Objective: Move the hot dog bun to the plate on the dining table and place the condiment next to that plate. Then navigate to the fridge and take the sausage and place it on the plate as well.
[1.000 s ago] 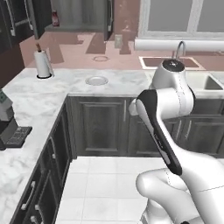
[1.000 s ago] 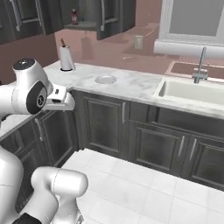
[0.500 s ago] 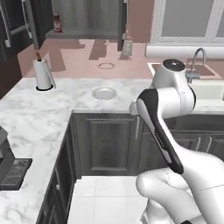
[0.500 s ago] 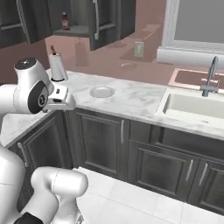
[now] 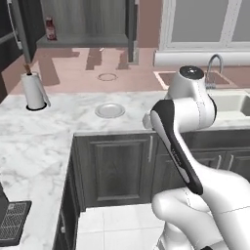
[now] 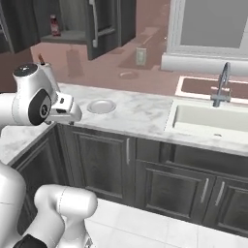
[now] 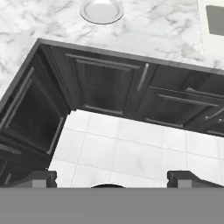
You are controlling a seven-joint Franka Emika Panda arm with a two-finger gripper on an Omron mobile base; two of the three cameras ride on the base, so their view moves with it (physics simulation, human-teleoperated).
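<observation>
The robot looks to be at the approach step, with no hot dog bun or condiment yet in reach; a red bottle (image 5: 49, 28) on the open cabinet shelf may be the condiment, though that is uncertain. The end effector (image 7: 113, 177) is empty, its fingertips (image 7: 41, 176) spread wide over the tiled floor (image 7: 131, 148). A round plate (image 5: 110, 110) lies on the marble tabletop (image 5: 63, 117), set back from its front edge, with a paper towel roll (image 5: 34, 90) well apart to the side. Next, the arm probably needs to rise clear of the tabletop edge and cabinet doors.
</observation>
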